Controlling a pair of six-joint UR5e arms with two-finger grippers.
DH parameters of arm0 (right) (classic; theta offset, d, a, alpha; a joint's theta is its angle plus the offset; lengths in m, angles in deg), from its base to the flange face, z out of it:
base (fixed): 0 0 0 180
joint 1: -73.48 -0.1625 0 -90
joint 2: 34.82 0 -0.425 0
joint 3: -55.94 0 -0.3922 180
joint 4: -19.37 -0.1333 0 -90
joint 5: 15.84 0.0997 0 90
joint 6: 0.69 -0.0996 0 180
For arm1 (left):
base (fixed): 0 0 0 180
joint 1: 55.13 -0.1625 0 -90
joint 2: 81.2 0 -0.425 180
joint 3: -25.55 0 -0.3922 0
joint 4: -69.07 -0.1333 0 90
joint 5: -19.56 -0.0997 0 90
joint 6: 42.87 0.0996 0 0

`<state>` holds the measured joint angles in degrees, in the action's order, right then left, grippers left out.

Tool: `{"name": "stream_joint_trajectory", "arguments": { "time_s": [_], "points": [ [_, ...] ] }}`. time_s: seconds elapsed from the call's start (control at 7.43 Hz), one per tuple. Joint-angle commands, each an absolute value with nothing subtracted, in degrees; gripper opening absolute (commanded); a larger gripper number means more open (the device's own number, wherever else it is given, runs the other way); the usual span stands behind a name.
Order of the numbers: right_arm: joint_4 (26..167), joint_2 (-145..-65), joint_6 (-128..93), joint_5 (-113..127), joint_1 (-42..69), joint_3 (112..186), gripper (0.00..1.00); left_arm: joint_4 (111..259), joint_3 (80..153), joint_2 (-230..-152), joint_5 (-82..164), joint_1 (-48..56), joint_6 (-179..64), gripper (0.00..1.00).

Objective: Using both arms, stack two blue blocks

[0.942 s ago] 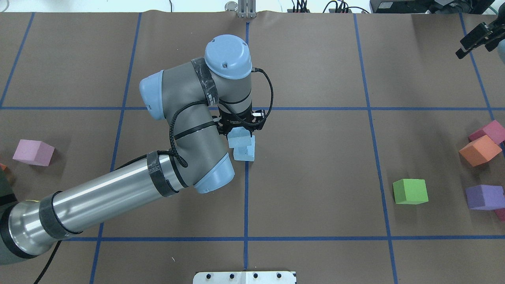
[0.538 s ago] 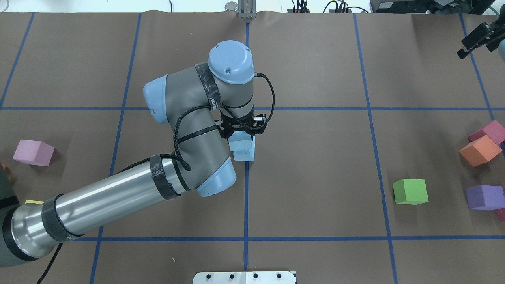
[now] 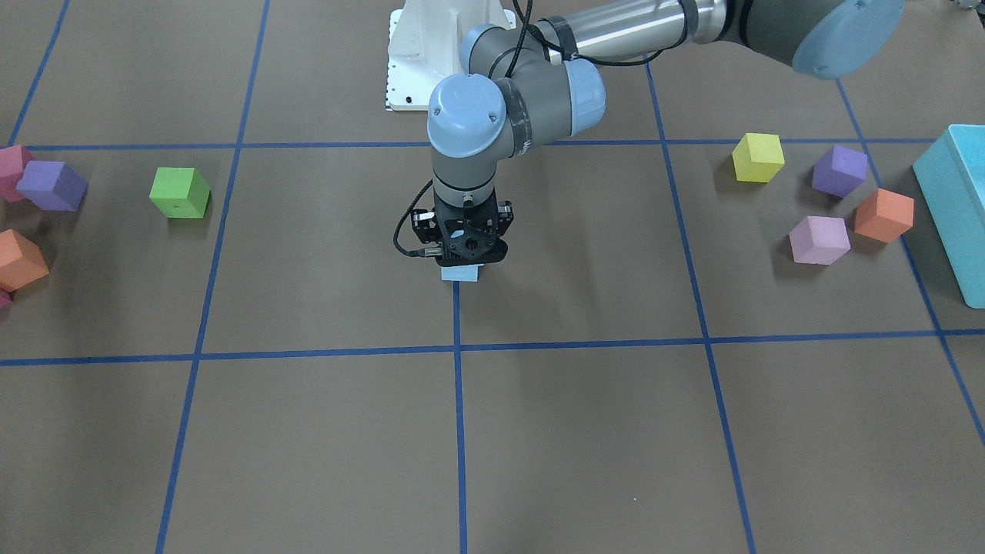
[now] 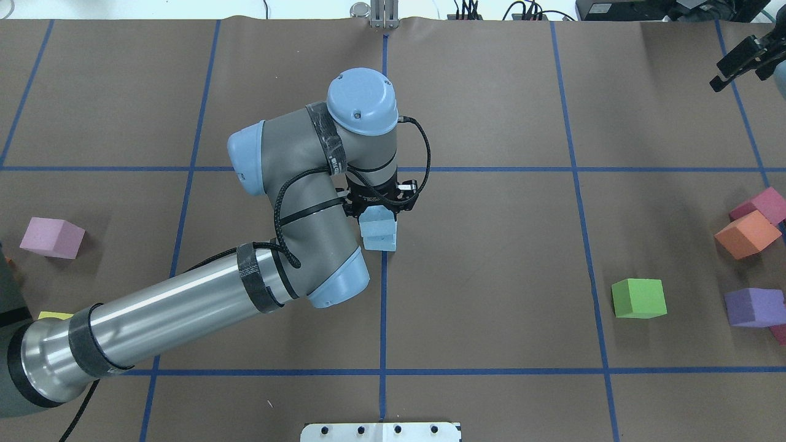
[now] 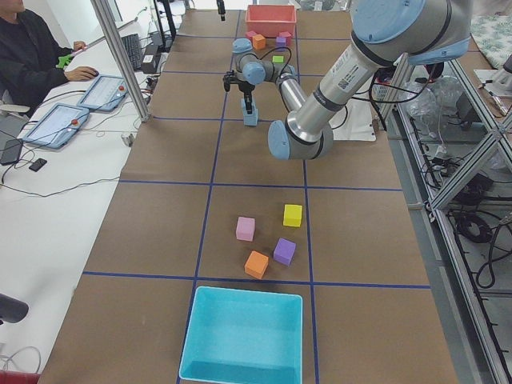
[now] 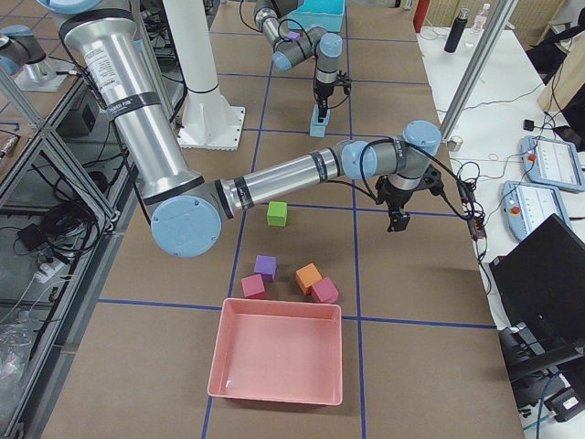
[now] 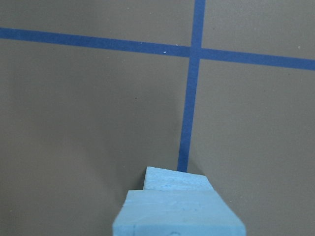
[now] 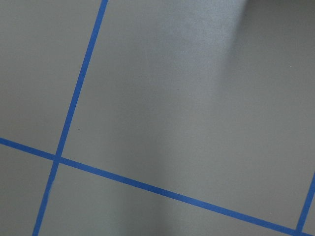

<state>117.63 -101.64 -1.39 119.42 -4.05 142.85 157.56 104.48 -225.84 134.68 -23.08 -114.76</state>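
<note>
Mid-frame, we see the bent arm's black left gripper (image 4: pixel 379 209) pointing straight down, clamping the upper pale-blue matte foam cube (image 4: pixel 376 222), which seemingly rests on the lower cube (image 4: pixel 382 242). Upper right, the right gripper (image 4: pixel 740 58): we cannot tell its opening.

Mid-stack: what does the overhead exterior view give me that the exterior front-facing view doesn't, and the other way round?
Overhead exterior only: both blue blocks, with the upper blue block held in the left gripper above the lower blue block and slightly offset from it; also the right gripper, off at the table's far corner. Front-facing only: the turquoise bin. Both: the left arm, the green cube, and some blue beneath the left gripper.
</note>
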Motion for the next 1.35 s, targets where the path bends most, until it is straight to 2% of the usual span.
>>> {"name": "stream_joint_trajectory", "arguments": {
  "time_s": [0.0,0.13,0.4,0.54,0.81,0.94,1.21],
  "points": [
    [117.63,-101.53,-1.39,119.51,-4.04,142.77,1.00,157.66,104.82,-225.87,134.61,-23.13,-114.68,0.91],
    [117.63,-101.53,-1.39,119.69,-4.04,142.69,1.00,157.49,105.96,-225.96,134.52,-22.79,-114.59,0.97],
    [117.54,-101.79,-1.48,119.60,-4.39,142.51,1.00,155.74,109.38,-224.74,137.75,-13.52,-106.20,0.97],
    [117.54,-102.05,-1.48,119.34,-4.48,142.51,1.00,154.34,111.40,-221.77,144.04,-6.33,-99.36,0.97],
    [117.63,-101.88,-2.27,119.34,-5.36,142.08,1.00,150.57,121.83,-208.10,151.64,6.34,-81.11,0.97],
    [117.63,-101.62,-2.36,119.25,-6.06,141.11,1.00,148.46,124.23,-203.33,151.84,10.92,-73.27,0.97],
    [117.54,-101.00,-2.54,119.25,-6.77,139.61,1.00,147.91,123.82,-197.33,151.84,18.93,-60.85,0.97]
  ]
}}
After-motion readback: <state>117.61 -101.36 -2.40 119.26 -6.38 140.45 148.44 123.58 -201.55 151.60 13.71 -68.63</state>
